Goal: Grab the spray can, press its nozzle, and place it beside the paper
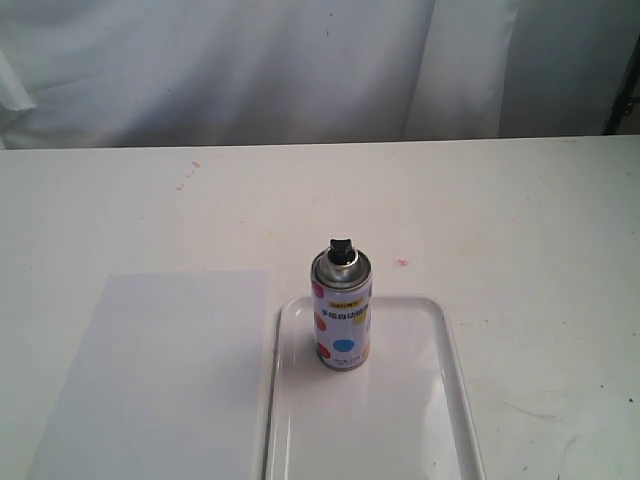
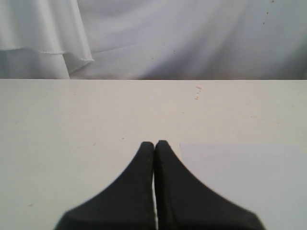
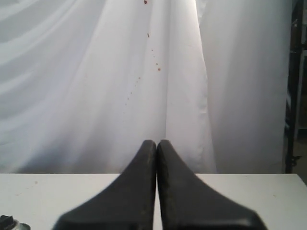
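The spray can, white with coloured dots and a silver top, stands upright at the far end of the glossy white tray. Its black nozzle sits on the dome. The matte white paper lies flat just left of the tray; a corner of the paper shows in the left wrist view. Neither arm appears in the exterior view. My left gripper is shut over the bare table, holding nothing. My right gripper is shut and empty, facing the curtain; the nozzle peeks in at that view's corner.
The white table carries a few faint pink marks. A white curtain hangs behind the table's far edge. A dark stand is at the right beyond the curtain.
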Action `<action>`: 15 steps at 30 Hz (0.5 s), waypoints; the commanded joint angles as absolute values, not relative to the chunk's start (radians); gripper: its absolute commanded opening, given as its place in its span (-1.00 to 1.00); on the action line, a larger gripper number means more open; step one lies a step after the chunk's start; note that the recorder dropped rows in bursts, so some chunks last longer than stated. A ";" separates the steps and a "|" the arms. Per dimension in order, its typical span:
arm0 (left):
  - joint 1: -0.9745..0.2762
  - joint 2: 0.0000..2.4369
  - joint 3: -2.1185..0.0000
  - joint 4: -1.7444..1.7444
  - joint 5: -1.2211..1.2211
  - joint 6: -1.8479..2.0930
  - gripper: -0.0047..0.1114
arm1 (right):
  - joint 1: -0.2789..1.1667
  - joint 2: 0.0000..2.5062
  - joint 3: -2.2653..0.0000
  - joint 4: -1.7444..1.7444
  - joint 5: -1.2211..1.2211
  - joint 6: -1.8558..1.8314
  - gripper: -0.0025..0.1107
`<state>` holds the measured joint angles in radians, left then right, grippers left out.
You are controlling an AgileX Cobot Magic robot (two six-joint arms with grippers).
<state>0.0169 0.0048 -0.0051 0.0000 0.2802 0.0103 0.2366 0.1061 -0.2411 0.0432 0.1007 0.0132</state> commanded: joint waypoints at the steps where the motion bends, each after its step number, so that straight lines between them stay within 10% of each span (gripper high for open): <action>1: 0.020 0.000 0.000 -0.015 0.267 0.000 -0.92 | 0.155 0.052 -0.191 0.043 0.149 -0.027 -0.96; 15: 0.020 0.000 0.000 -0.015 0.267 0.000 -0.92 | 0.039 0.000 0.000 0.079 0.238 -0.052 -0.96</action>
<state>0.0169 0.0048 -0.0051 0.0000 0.2802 0.0103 0.0471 0.0061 -0.0141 0.0757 0.2096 -0.0417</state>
